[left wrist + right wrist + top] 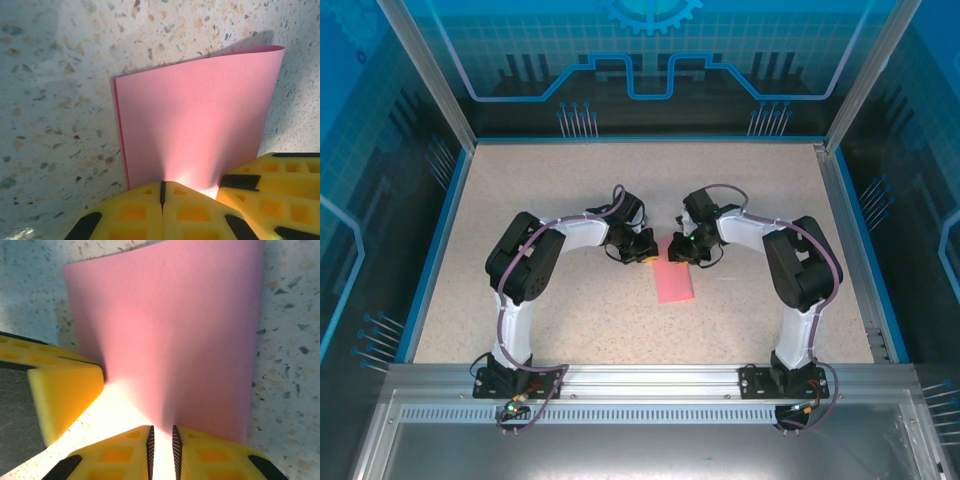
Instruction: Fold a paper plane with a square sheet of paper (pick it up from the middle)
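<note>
Sheet of paper: pink and folded over on itself into a narrow rectangle. It lies about the middle of the worktop, a touch toward the right edge. Its long sides run between the near and far edges.
Fold: in the left wrist view the sheet of paper shows two layers. There is a rounded crease along one long side and a thin second edge along the other.
Lie of the sheet: the end toward the near edge rests flat on the speckled surface. The far end lies beyond both tools.
Left tool: partway along the sheet, at its left long side. In its own camera, the left tool has its yellow fingers pressed together, and the sheet's edge runs into the seam, pinched.
Right tool: just beside the left one, also partway along the sheet. In its own camera, the right tool has only a narrow slit between its fingers. The sheet reaches toward that slit but is not held there.
Spacing: the two tools are close together, with a yellow finger of the left tool just beside the right tool's fingers.
Arms: both bend inward from their bases at the near edge.
</note>
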